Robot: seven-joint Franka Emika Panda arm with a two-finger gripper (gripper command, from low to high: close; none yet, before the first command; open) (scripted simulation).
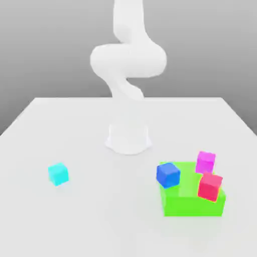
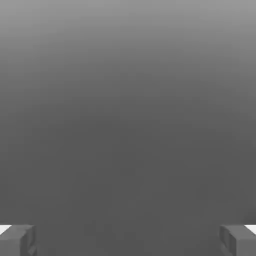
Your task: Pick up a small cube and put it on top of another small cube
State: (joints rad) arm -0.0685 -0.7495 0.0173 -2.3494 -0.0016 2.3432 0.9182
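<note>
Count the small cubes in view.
4: a cyan cube on the table at the exterior view's left; a blue cube, red cube and magenta cube at the green block. Others may be hidden.

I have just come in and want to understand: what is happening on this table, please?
The robot's gripper is open and holds nothing. The small cyan cube lies alone on the white table. The small magenta-pink cube, which should get a cube on top, has none yet. Near it are a red cube, a dark blue cube and a bright green block.
</note>
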